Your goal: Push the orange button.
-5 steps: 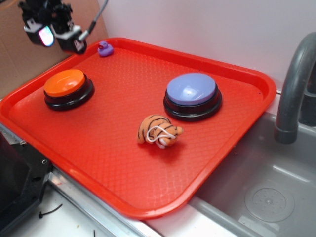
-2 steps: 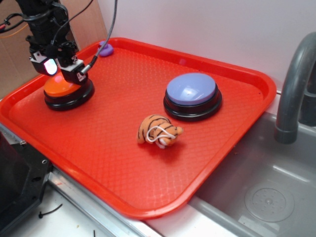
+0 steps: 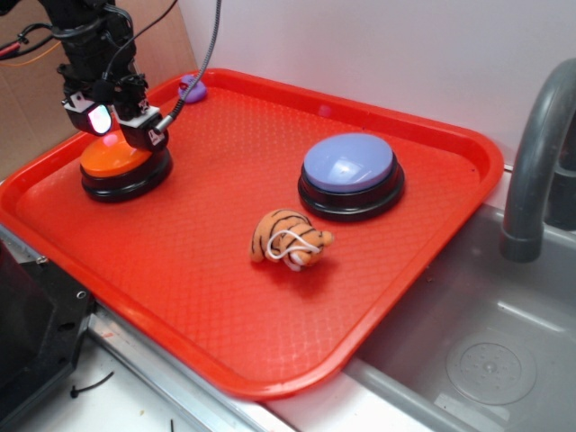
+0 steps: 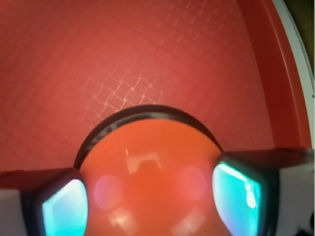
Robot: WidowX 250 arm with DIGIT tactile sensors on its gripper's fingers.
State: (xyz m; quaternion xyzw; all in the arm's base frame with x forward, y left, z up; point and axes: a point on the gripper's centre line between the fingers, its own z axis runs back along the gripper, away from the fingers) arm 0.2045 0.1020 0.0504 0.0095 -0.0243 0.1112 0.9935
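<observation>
The orange button (image 3: 115, 158) sits unlabeled under the open, empty hand (image 3: 115, 126).

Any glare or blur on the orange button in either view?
Wrist view: glossy orange domed button fills the lower frame, soft-focus, with pale reflections; glowing cyan fingers blurred at the edges. Exterior view: sharp, even light, gripper partly hides the button.

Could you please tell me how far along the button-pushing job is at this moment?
Done: the hand is positioned right over the orange button, whose dome fills the wrist view between the two fingers. In hand: holding still over it. Left: the press itself; whether contact has been made cannot be told. The lavender button is untouched.
</observation>
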